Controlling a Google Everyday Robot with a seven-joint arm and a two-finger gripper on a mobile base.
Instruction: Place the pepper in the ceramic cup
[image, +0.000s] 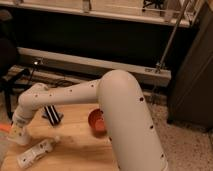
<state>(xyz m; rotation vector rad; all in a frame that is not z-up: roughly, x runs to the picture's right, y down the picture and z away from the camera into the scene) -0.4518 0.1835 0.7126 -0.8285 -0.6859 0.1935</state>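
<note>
My gripper (19, 134) is at the end of the white arm, low over the left end of the wooden table (75, 145). A slim orange-red piece, the pepper (4, 128), shows just left of the gripper at the picture's left edge; I cannot tell whether it is held. A small whitish cylindrical shape right under the gripper looks like the ceramic cup (20, 140), partly hidden by the gripper.
A long white bottle (35, 153) lies on the table just right of the gripper. A black striped object (52, 114) sits behind it. A round orange-red bowl (96, 120) stands mid-table, partly hidden by my arm (125, 110).
</note>
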